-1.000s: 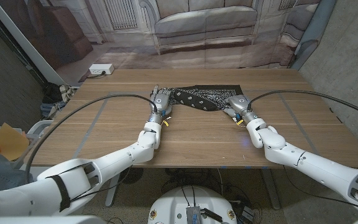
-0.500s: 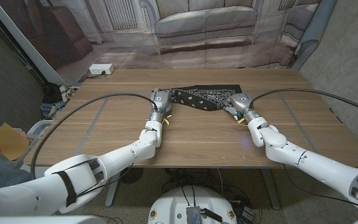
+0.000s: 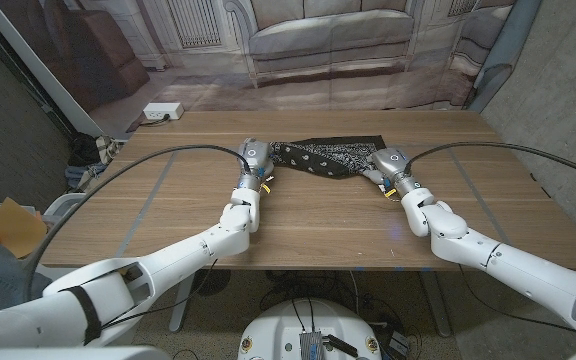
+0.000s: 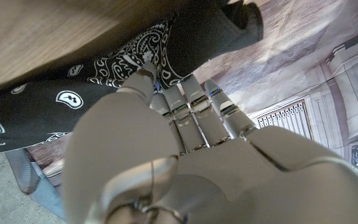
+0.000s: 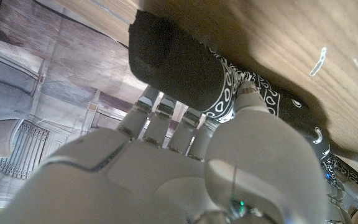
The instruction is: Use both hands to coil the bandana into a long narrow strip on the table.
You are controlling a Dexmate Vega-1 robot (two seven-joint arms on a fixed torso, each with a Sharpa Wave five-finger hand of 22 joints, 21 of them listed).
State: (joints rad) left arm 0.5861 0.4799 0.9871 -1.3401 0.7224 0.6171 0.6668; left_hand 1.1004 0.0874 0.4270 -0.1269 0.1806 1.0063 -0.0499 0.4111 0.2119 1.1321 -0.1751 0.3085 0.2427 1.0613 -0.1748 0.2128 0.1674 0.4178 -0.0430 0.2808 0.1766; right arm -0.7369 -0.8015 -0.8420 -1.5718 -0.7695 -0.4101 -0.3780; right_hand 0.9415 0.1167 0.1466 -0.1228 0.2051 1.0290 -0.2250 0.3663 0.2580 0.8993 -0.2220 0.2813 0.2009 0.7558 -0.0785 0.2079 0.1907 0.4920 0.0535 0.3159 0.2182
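Note:
A black bandana (image 3: 325, 156) with white paisley print lies at the far middle of the wooden table (image 3: 318, 225), bunched into a partly rolled band. My left hand (image 3: 254, 160) is on its left end and my right hand (image 3: 387, 166) on its right end. In the left wrist view the thumb (image 4: 143, 76) presses on the cloth (image 4: 48, 109) while the fingers (image 4: 197, 102) reach behind the rolled edge. In the right wrist view the fingers (image 5: 166, 118) go behind the dark roll (image 5: 179, 68), the thumb against its near side. My left hand pinches its end; my right is still partly open around its end.
A white power strip (image 3: 163, 112) lies on the table's far left corner. Black cables (image 3: 168, 160) run along both arms over the table. An orange object (image 3: 10, 226) sits off the table at the left. Bare wood stretches between the bandana and the near edge.
Both hands have tipped forward and shifted slightly toward the far edge, turning the bandana's ends over. The cloth between them looks narrower than a second ago.

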